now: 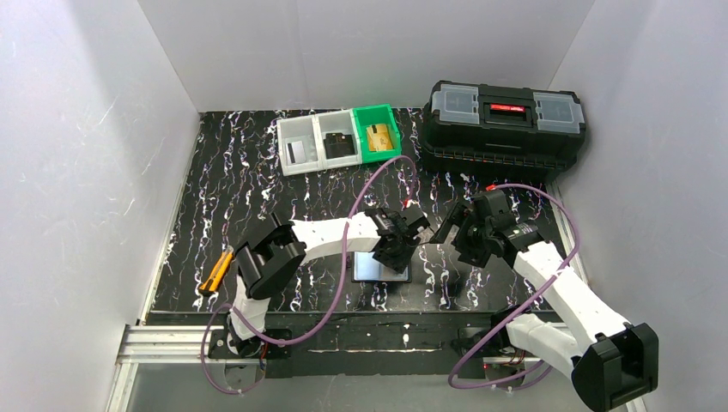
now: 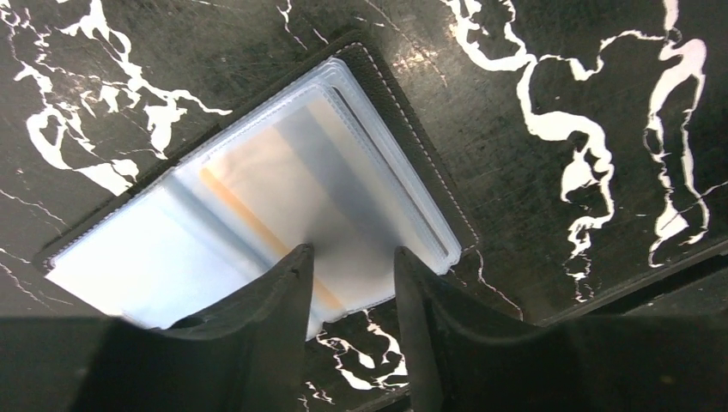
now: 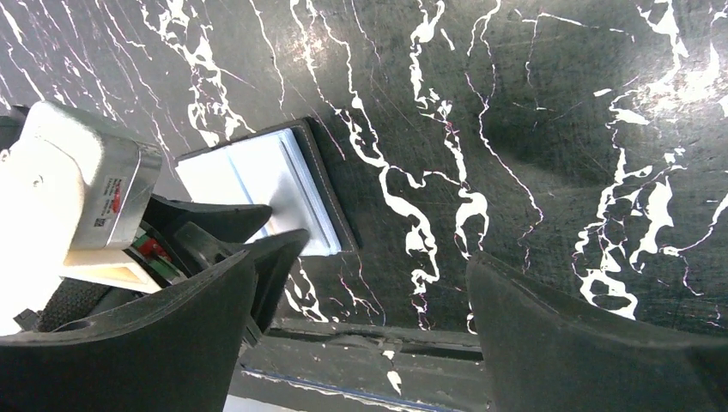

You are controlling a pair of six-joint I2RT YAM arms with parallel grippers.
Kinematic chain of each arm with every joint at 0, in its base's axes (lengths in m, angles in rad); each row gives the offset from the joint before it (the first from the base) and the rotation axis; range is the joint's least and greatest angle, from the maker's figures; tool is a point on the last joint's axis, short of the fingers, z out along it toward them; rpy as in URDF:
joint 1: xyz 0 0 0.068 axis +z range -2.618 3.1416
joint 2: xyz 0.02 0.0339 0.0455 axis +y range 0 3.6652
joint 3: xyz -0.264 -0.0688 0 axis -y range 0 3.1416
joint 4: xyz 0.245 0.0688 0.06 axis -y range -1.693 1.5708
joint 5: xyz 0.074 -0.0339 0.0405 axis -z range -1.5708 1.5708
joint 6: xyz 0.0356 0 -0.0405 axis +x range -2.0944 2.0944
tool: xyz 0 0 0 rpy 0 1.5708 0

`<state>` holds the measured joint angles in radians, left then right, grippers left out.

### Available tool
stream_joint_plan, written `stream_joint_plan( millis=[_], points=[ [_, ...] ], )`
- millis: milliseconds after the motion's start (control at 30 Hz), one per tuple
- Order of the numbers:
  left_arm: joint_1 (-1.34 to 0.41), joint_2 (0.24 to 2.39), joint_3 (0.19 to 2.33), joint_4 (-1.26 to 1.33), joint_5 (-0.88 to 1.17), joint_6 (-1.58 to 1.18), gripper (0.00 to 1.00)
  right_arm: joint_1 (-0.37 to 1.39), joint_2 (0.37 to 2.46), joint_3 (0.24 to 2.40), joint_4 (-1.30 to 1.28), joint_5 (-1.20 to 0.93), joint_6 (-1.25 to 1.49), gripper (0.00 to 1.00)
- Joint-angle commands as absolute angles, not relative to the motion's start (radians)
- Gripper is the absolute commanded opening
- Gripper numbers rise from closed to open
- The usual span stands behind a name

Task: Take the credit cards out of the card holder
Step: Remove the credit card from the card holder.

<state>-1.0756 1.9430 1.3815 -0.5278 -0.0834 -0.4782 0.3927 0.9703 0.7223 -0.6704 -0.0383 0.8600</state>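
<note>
The card holder [image 1: 375,269] lies open on the black marbled table, its clear pockets facing up. In the left wrist view the card holder's pockets [image 2: 283,197] show a pale card with an orange band inside. My left gripper [image 1: 397,246] hangs just above the holder's near edge, jaws open and empty [image 2: 352,257]. My right gripper [image 1: 458,232] is wide open and empty to the right of the holder, above bare table [image 3: 360,266]. The holder [image 3: 283,180] shows at its left. Three credit cards lie in the bins at the back: white with a black stripe [image 1: 294,152], black [image 1: 341,144], gold [image 1: 380,137].
Two grey bins [image 1: 316,127] and a green bin [image 1: 391,116] stand in a row at the back. A big black toolbox [image 1: 506,129] stands at the back right. A yellow-orange utility knife [image 1: 215,271] lies at the near left. White walls enclose the table.
</note>
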Motion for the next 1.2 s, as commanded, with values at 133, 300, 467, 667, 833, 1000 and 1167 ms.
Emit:
stream_joint_plan(
  millis=[133, 300, 467, 667, 833, 1000, 1167],
  points=[
    [-1.080, 2.028, 1.374, -0.594, -0.145, -0.485, 0.13, 0.388, 0.989, 0.711, -0.618, -0.068, 0.861, 0.98],
    [-1.072, 2.026, 1.385, -0.593, -0.125, -0.485, 0.00, 0.388, 1.011, 0.689, -0.578, -0.115, 0.865, 0.98],
    [-1.026, 1.983, 1.339, -0.539, -0.021, -0.513, 0.00, 0.390, 1.021, 0.632, -0.466, -0.230, 0.888, 0.95],
    [-0.938, 1.931, 1.244, -0.430, 0.167, -0.563, 0.00, 0.401, 1.065, 0.569, -0.314, -0.360, 0.948, 0.71],
    [-0.901, 1.926, 1.193, -0.382, 0.240, -0.583, 0.00, 0.430, 1.147, 0.562, -0.225, -0.420, 0.991, 0.49],
    [-0.888, 1.926, 1.177, -0.368, 0.258, -0.589, 0.00, 0.473, 1.231, 0.577, -0.183, -0.429, 1.003, 0.45],
    [-0.879, 1.930, 1.172, -0.363, 0.277, -0.594, 0.00, 0.505, 1.297, 0.582, -0.162, -0.433, 1.015, 0.44]
  ],
)
